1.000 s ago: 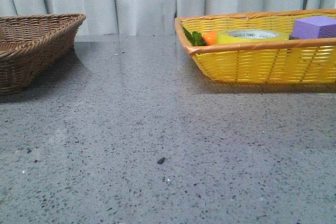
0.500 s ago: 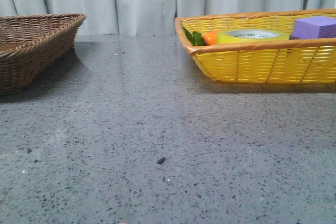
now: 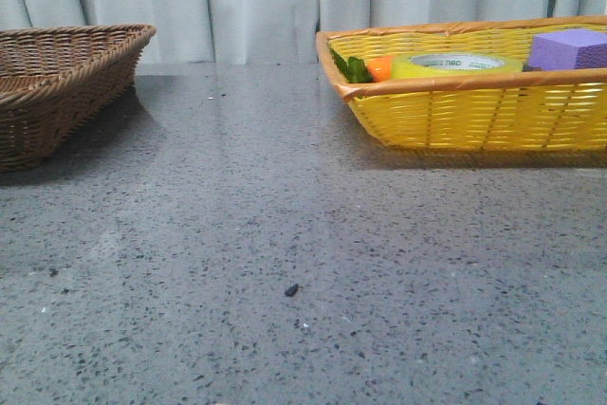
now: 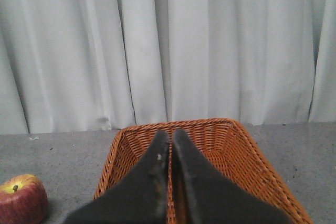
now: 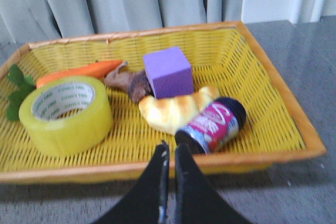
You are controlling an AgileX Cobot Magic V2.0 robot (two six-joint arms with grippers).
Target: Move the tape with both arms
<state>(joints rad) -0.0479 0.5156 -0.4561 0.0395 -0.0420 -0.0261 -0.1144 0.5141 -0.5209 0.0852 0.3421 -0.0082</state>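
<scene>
The yellow tape roll (image 3: 453,65) lies flat in the yellow basket (image 3: 474,116) at the right rear of the table. In the right wrist view the tape (image 5: 66,114) sits at one end of the basket, beside the carrot (image 5: 79,72). My right gripper (image 5: 171,150) is shut and empty, just outside the basket's near rim, well apart from the tape. My left gripper (image 4: 170,139) is shut and empty, over the brown wicker basket (image 4: 241,156). Neither gripper shows in the front view.
The yellow basket (image 5: 273,77) also holds a purple block (image 5: 167,71), a croissant (image 5: 176,109), a pink-labelled bottle (image 5: 212,124) and a brown piece. The brown basket (image 3: 57,82) stands at the left rear. An apple (image 4: 21,200) lies beside it.
</scene>
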